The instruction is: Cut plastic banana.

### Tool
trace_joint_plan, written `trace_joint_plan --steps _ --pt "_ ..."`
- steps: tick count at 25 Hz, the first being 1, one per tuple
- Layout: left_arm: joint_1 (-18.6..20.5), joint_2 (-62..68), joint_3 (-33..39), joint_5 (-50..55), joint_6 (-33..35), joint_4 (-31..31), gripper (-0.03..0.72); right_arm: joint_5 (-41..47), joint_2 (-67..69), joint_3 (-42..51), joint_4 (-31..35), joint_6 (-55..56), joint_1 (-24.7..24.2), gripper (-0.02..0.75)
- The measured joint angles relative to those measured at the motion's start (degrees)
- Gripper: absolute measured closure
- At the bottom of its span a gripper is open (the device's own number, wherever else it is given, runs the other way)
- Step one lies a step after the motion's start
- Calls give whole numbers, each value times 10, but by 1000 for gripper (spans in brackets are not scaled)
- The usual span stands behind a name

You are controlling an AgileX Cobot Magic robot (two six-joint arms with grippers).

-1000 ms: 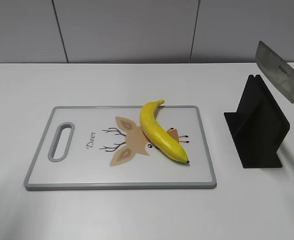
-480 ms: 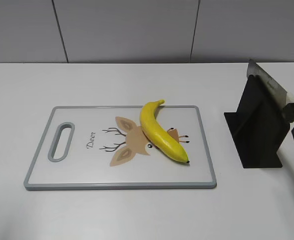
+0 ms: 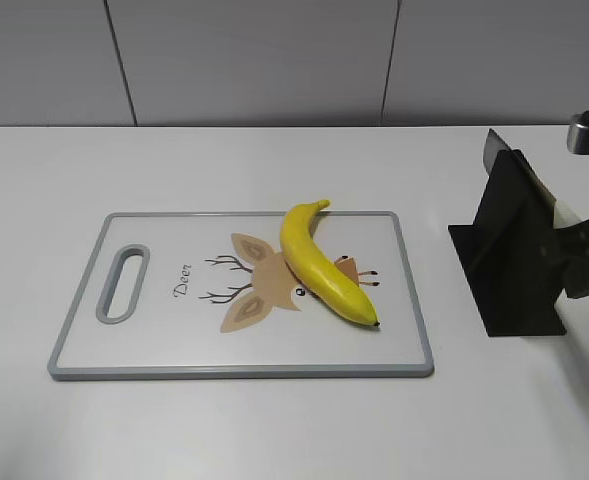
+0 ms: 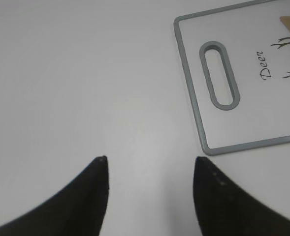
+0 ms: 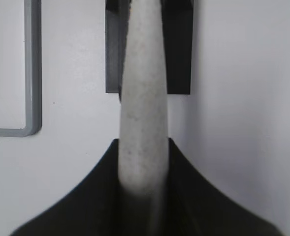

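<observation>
Plastic banana [image 3: 324, 268], glossy yellow, whole and uncut, lies across the deer-print white cutting board [image 3: 154, 350]. Right of the board, the steel knife [image 3: 496, 150] has been lowered into the black wedge stand [image 3: 509, 260] since a second ago; the banana has not been cut. Left wrist view: left gripper [image 4: 149, 169] spread wide, empty, beside the board's handle end. Right wrist view: right gripper [image 5: 144, 169] clamped on the knife's pale handle [image 5: 144, 113].

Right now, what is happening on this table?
The right tool grips the pale handle of a knife, whose blade sits down in the black knife stand. The left tool hangs open over bare table beside the cutting board. The plastic banana lies whole on the board, not yet cut.
</observation>
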Motion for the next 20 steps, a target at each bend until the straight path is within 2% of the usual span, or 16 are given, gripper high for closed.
trace_joint_plan --steps 9,20 --pt "0 0 0 0 0 1 153 -2 13 -1 1 1 0 561" --pt "0 0 0 0 0 2 153 41 -11 0 3 0 0 561"
